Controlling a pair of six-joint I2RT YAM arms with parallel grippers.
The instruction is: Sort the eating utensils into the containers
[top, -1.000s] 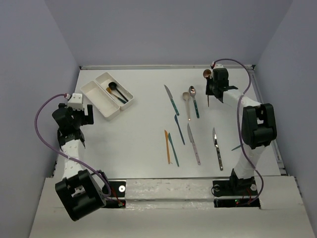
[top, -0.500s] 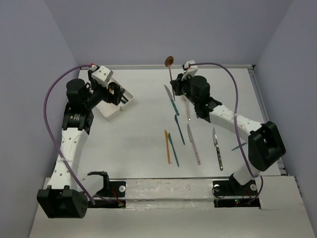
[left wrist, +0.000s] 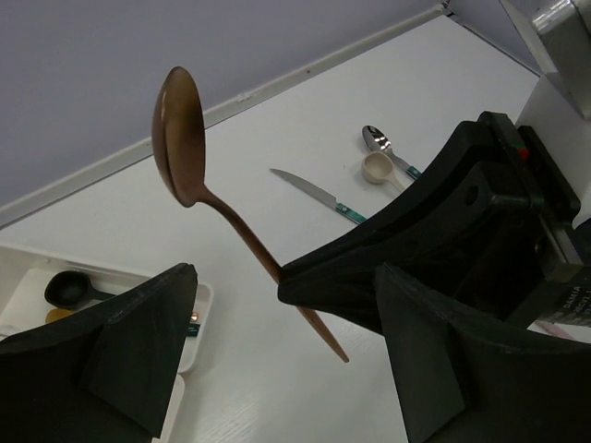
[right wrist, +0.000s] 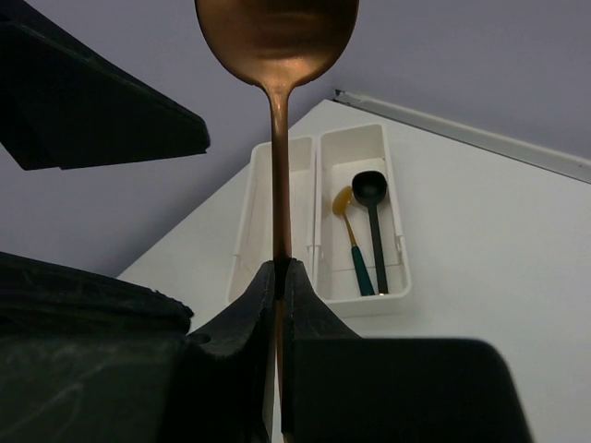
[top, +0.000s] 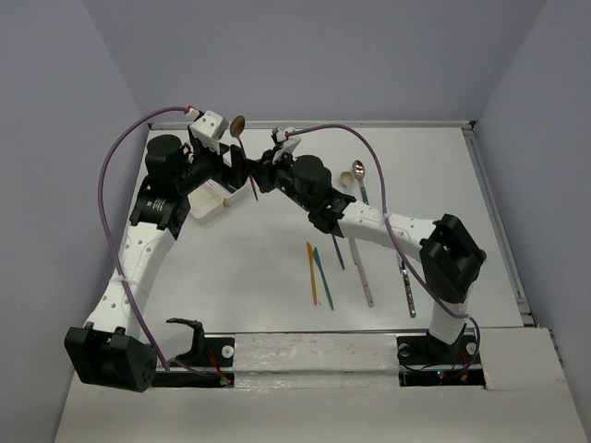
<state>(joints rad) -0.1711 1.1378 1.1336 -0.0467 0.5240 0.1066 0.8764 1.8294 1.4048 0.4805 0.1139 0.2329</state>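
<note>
My right gripper [top: 256, 175] [right wrist: 280, 268] is shut on the handle of a copper spoon [top: 238, 123] [right wrist: 277, 37] and holds it upright, bowl up, above the table beside the white trays [top: 209, 199]. My left gripper [top: 229, 164] [left wrist: 282, 277] is open, its fingers [left wrist: 138, 341] wide apart on either side of the spoon's handle [left wrist: 249, 245] and the right gripper's tip, not touching the spoon. The two joined trays [right wrist: 277, 185] show in the right wrist view. One holds a black spoon [right wrist: 369, 189] and a gold spoon with a teal handle [right wrist: 343, 205].
On the table right of centre lie a silver spoon [top: 356, 170], a cream spoon [top: 347, 182], an orange knife [top: 311, 272], a teal knife [top: 322, 277], a blue knife [top: 337, 251], a grey knife [top: 362, 277] and a black-handled knife [top: 407, 293]. The left arm covers most of the trays.
My right arm has swung from the far right across to the trays, carrying the copper spoon. My left arm has risen and reached in until its open fingers flank the spoon.
</note>
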